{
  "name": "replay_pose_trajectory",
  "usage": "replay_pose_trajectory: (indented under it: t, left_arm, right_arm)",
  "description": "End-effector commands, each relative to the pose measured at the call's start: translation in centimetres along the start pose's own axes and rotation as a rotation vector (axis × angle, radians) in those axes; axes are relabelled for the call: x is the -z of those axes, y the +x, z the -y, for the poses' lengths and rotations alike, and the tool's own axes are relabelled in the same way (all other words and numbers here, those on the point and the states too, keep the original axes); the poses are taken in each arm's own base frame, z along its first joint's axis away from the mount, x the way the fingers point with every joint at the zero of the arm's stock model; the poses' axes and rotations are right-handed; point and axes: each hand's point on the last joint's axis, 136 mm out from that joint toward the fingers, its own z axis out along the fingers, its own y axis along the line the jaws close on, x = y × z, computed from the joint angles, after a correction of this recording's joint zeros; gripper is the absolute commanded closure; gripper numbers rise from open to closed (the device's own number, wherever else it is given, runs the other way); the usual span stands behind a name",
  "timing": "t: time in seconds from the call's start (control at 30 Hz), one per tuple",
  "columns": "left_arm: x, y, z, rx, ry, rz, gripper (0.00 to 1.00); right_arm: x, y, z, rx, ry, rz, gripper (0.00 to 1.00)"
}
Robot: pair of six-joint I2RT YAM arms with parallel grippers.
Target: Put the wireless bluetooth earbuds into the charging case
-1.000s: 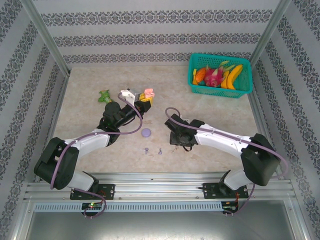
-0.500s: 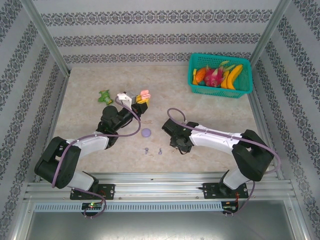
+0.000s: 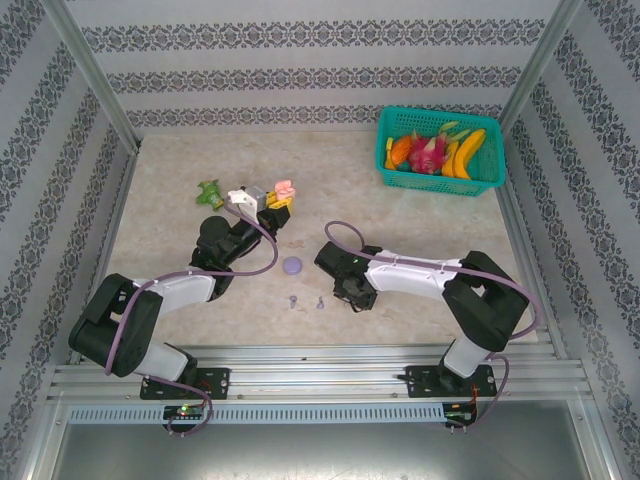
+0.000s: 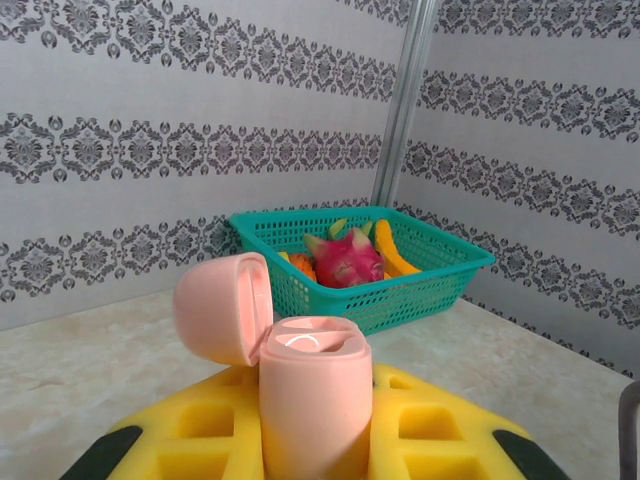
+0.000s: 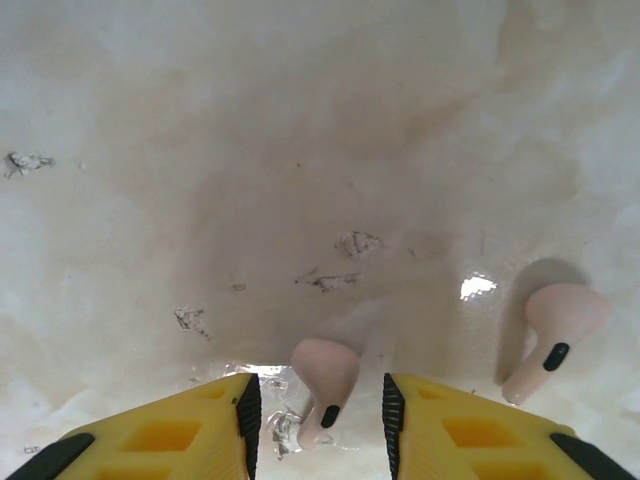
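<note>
My left gripper [image 3: 270,200] [image 4: 315,445] is shut on an upright pale pink charging case [image 4: 315,395] [image 3: 282,189], whose lid [image 4: 222,305] is hinged open to the left. My right gripper [image 3: 354,294] [image 5: 320,418] is down at the table with its jaws open. A pale pink earbud [image 5: 323,384] lies between its yellow fingers [image 5: 180,435], with a gap on each side. A second pink earbud [image 5: 556,338] lies to the right. Two purple earbuds [image 3: 292,301] [image 3: 320,302] and a round purple case [image 3: 292,266] lie on the table between the arms.
A teal basket [image 3: 440,181] [image 4: 440,272] of toy fruit stands at the back right. A small green object [image 3: 210,192] lies left of the left gripper. Metal posts and patterned walls close the table in.
My right gripper has lowered to the table, and its jaws have narrowed around the pink earbud. The left gripper has drifted slightly left and towards the front with the pink case.
</note>
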Motion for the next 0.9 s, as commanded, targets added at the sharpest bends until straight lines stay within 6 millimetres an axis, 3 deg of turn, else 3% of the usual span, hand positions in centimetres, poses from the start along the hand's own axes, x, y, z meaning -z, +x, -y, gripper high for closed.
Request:
replay_pose_trajectory:
  t: [0.0,0.87]
  left_arm:
    - [0.4,-1.5,-0.2,-0.016,0.004,0.069,1.0]
    - [0.9,-1.4,0.7,-0.001,0.054,0.057,1.0]
  right_arm:
    - [-0.1,0.2,-0.4,-0.018,0.01,-0.005,0.62]
    - [-1.3,-0.7,0.9,0.01,0.069,0.034,0.7]
